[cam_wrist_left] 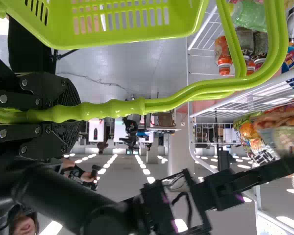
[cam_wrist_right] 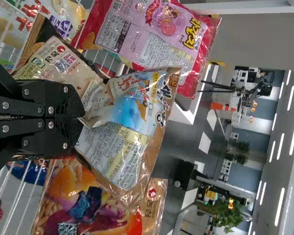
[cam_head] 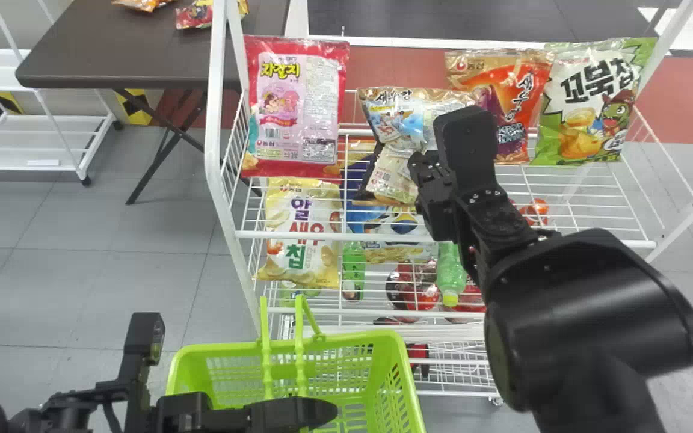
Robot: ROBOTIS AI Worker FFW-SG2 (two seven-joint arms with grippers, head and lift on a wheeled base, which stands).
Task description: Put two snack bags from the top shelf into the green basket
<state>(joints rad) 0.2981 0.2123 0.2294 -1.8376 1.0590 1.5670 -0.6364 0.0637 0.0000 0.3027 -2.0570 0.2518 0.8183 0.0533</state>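
My right gripper (cam_head: 428, 180) is at the top shelf, shut on a brown and blue snack bag (cam_head: 396, 114). In the right wrist view the gripper (cam_wrist_right: 81, 117) pinches this bag (cam_wrist_right: 132, 122), whose film is creased at the fingertips. The bag's other end, beige and dark, lies right by the fingers. The green basket (cam_head: 403, 373) is below, in front of the rack. My left gripper (cam_head: 298, 415) is at the basket; in the left wrist view the gripper (cam_wrist_left: 71, 111) is shut on the basket's handle (cam_wrist_left: 171, 104).
A pink-red bag (cam_head: 298, 102) stands at the top shelf's left, an orange bag (cam_head: 512, 96) and a green-white bag (cam_head: 593, 102) at its right. A yellow bag (cam_head: 301, 234) and bottles (cam_head: 450, 270) are lower. The white rack frame (cam_head: 217, 120) rises beside the bags.
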